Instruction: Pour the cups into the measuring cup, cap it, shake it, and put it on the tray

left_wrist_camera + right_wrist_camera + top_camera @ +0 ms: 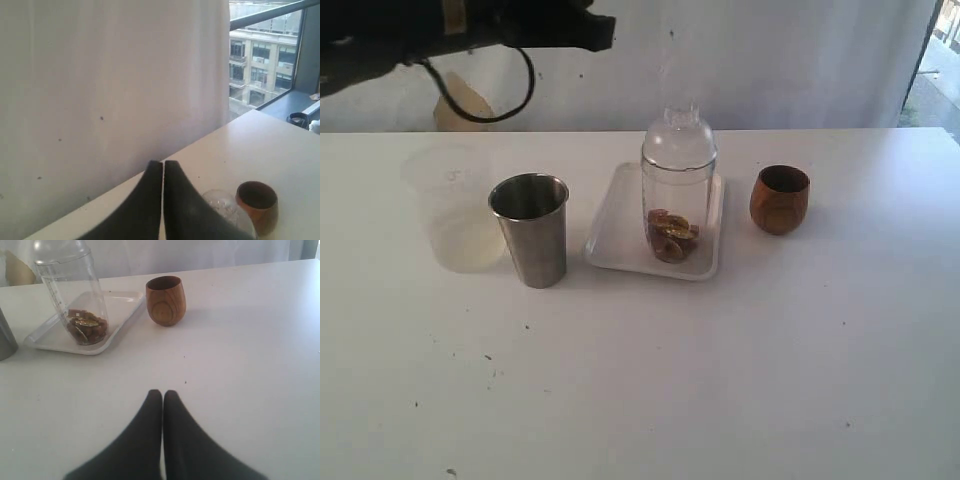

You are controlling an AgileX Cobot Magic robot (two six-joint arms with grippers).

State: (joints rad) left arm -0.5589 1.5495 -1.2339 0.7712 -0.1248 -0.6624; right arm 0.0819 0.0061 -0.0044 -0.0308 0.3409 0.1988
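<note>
The clear measuring cup [678, 190] stands upright on the white tray [610, 240], capped with its dome lid [679, 130] and holding brown pieces at the bottom. The steel tumbler [531, 229] stands left of the tray. The wooden cup [779, 199] stands to the tray's right. In the right wrist view the measuring cup [70, 290], tray [122, 310] and wooden cup [166, 300] lie well beyond my shut, empty right gripper [163, 392]. My left gripper [163, 162] is shut and empty, raised high, with the lid [225, 207] and wooden cup [256, 202] below it.
A faint frosted translucent cup [455, 210] stands left of the tumbler. The left arm [450, 30] hangs dark over the table's far left. A white curtain [770, 60] backs the table, with a window at the right.
</note>
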